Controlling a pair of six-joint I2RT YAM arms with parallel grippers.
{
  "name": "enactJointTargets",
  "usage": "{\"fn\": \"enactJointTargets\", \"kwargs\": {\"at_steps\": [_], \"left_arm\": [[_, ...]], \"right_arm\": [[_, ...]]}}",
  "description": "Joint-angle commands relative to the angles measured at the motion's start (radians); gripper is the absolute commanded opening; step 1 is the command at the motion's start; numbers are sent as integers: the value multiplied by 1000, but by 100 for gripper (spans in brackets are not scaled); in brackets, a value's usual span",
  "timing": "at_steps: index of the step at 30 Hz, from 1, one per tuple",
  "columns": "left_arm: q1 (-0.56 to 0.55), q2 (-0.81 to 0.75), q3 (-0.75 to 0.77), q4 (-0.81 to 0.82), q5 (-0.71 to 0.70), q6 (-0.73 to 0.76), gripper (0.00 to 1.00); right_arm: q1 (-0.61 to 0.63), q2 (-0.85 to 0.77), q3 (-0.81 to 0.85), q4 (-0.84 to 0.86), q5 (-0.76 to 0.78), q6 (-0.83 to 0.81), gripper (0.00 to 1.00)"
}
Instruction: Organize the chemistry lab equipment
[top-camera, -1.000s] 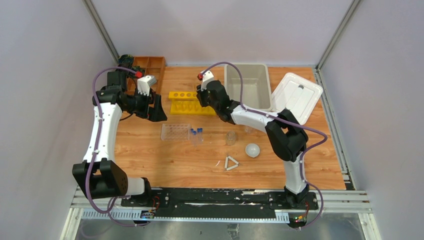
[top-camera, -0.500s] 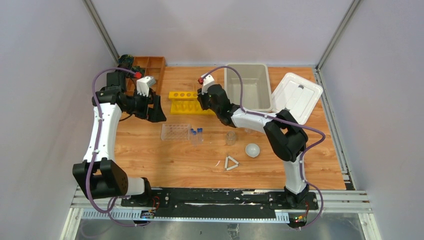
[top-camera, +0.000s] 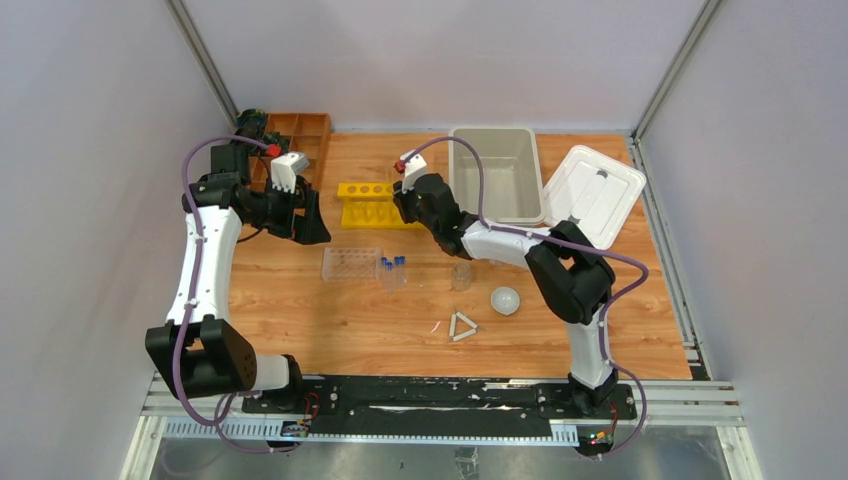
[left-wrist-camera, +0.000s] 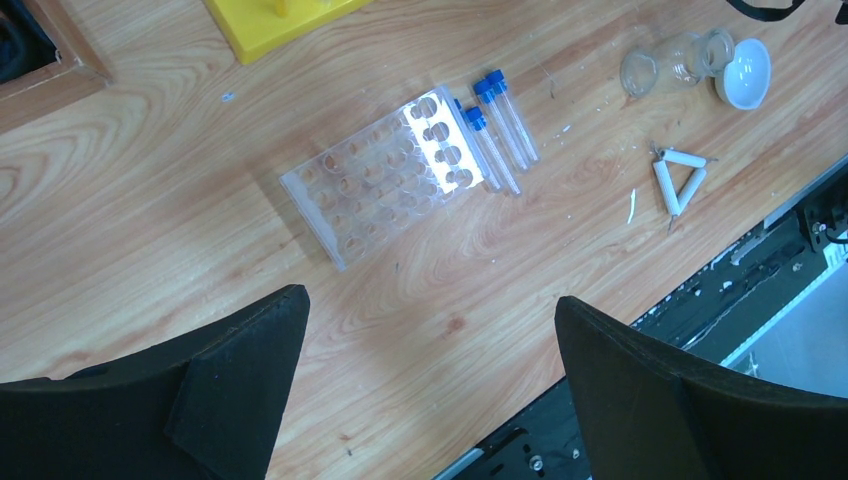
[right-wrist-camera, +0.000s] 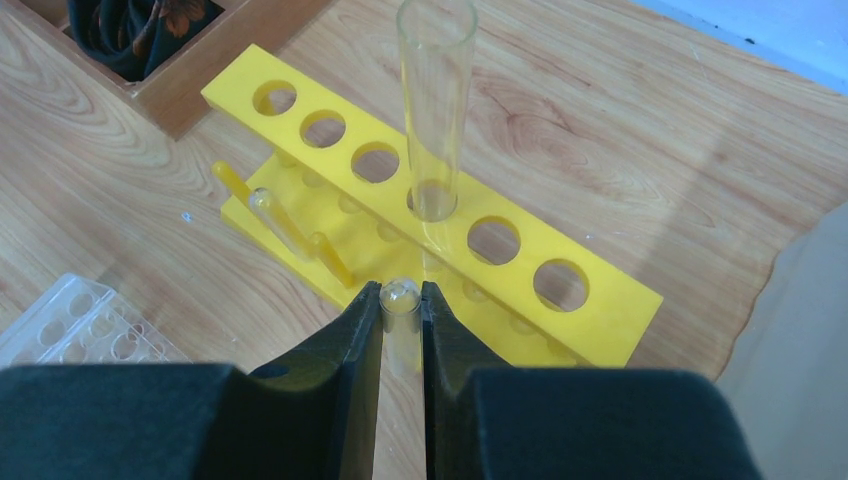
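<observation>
Right wrist view: the right pincer (right-wrist-camera: 401, 300), clamped on a small clear glass tube (right-wrist-camera: 399, 293), has shifted slightly at the yellow holed tube rack (right-wrist-camera: 600, 290), likely for insertion; the left pincer (left-wrist-camera: 428, 305) hangs open.

Wooden tray (top-camera: 310, 130) holds black objects (right-wrist-camera: 140, 30); white lid (top-camera: 592, 190) lies beside grey bin (top-camera: 505, 175).

The left arm (top-camera: 205, 262) and right arm (top-camera: 498, 240) have white shells and black joints, a purple cable (top-camera: 187, 190) along each. A red-tipped white block (top-camera: 286, 171) tops each wrist; claw fingers (left-wrist-camera: 232, 392) are matte black
</observation>
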Motion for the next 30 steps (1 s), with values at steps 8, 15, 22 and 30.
{"fn": "enactJointTargets", "kwargs": {"at_steps": [8,15,22,30], "left_arm": [[11,-7,-2,3,7,10,100],[13,-6,1,3,4,13,100],[14,-5,0,3,7,13,100],[15,-4,1,3,4,17,100]], "right_arm": [[41,-70,-50,114,91,-72,0],[40,-66,-27,135,158,-113,0],[39,-42,-21,144,179,-107,0],[38,-20,-8,136,139,-86,0]]}}
